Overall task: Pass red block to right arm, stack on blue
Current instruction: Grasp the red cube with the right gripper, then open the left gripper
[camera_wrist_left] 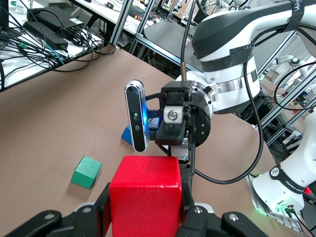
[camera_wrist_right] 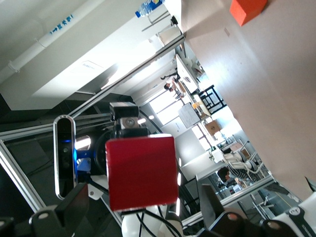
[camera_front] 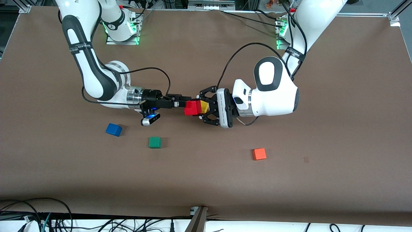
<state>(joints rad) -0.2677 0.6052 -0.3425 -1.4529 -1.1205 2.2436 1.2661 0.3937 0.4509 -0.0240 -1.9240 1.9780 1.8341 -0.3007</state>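
Orange cube (camera_front: 259, 154) lies nearest; above mid-surface, left gripper (camera_front: 203, 110) fingers clamp the red block (camera_front: 192, 108), likely light and rigid; right gripper (camera_front: 183, 104) fingers spread beside its free faces.

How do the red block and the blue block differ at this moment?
The red block is up in the air between the left gripper and the right gripper; the blue block lies on the table, untouched. The red block is over the table's middle; the blue block sits toward the left arm's end. Both are cubes of about equal size.
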